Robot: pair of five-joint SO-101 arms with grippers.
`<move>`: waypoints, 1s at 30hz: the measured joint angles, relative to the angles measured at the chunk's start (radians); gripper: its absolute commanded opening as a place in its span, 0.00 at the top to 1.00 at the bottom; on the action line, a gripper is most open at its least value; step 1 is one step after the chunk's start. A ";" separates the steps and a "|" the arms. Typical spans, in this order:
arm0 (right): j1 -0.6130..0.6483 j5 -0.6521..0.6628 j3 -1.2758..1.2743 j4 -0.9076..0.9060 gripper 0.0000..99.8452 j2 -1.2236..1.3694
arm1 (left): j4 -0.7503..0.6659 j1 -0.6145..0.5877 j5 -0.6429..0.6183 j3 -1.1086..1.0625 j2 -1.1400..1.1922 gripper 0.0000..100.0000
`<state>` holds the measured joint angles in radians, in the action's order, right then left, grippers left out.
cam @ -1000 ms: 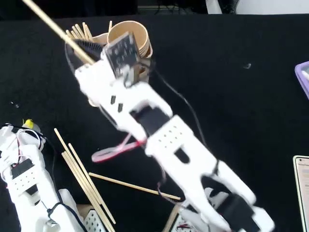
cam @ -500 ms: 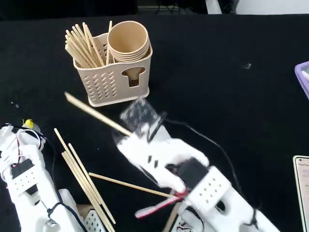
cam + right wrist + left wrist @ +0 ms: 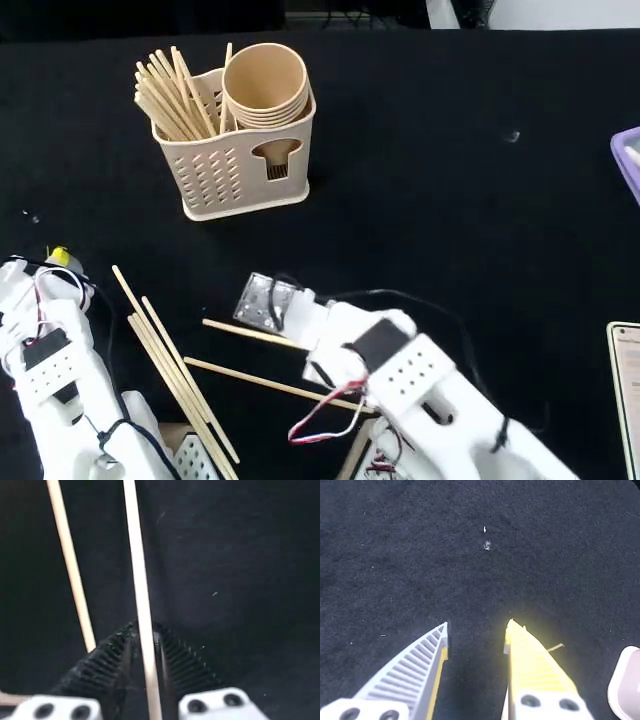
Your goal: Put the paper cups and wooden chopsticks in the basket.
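Wooden chopstick [image 3: 135, 555] sits clamped tight in the right claw [image 3: 144, 628].

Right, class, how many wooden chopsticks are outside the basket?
6, as far as I can tell: one chopstick gripped in the right hand, one loose chopstick on the table beside it, and a bundle of about four by the left arm. Overlap there may hide another.

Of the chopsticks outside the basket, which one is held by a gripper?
The chopstick shut between the fingers of the right gripper. The other loose chopsticks lie free on the black table.
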<state>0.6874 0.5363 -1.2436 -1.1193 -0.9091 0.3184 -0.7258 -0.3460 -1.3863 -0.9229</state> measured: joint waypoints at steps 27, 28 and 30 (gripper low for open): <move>0.345 -0.150 0.196 0.273 0.70 0.635 | 0.000 0.000 0.000 0.000 0.000 0.81; 0.348 -0.150 0.212 0.269 0.73 0.657 | 0.000 0.000 0.000 0.000 0.000 0.81; 0.348 -0.149 0.241 0.252 0.84 0.686 | 0.000 0.000 0.000 0.000 0.000 0.81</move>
<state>1.0357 0.3874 -1.0027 -0.8677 -0.2232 0.3184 -0.7258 -0.3460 -1.3863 -0.9229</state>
